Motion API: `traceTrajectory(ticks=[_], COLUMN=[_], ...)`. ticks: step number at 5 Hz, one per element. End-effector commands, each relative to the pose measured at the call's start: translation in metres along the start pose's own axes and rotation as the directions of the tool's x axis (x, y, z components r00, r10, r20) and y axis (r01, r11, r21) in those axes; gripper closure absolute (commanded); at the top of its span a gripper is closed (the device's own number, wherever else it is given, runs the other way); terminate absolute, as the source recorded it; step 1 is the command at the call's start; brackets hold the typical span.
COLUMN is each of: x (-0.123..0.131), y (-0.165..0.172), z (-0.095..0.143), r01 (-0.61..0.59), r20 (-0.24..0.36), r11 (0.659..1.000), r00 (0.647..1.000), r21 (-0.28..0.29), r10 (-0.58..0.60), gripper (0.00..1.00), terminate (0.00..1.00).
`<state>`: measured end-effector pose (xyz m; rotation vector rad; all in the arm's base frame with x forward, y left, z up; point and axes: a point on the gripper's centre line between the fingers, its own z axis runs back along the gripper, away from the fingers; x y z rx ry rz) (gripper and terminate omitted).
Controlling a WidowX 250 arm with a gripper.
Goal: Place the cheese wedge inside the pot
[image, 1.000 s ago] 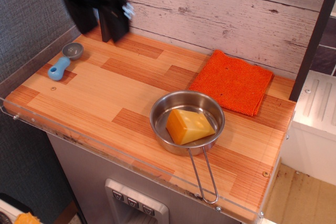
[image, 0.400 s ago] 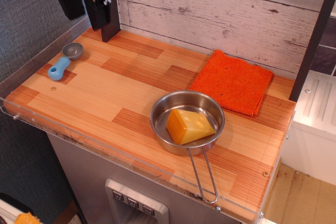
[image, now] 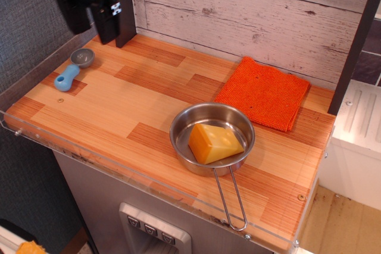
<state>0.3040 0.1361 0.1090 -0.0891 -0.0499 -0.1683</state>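
Observation:
The yellow-orange cheese wedge lies inside the shiny steel pot, which stands near the front right of the wooden counter. The pot's thin wire loop handle points toward the front edge. My black gripper hangs high at the far left back corner, well away from the pot. Its jaws stand apart and hold nothing.
An orange square cloth lies at the back right by the plank wall. A small metal measuring scoop with a blue handle lies at the left, just below the gripper. A clear plastic rim runs along the counter's front edge.
The gripper has moved left toward the back corner, still empty. The cheese and the pot have not moved.

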Motion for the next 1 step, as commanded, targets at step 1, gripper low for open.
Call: traceTrajectory(ticks=[1], x=[0.0011], y=[0.0205], z=[0.0164], r01=[0.03], r20=[-0.077], r11=[0.999], r00=[0.997], r21=[-0.012], r10=[-0.031], gripper=[0.0], terminate=[1.0])
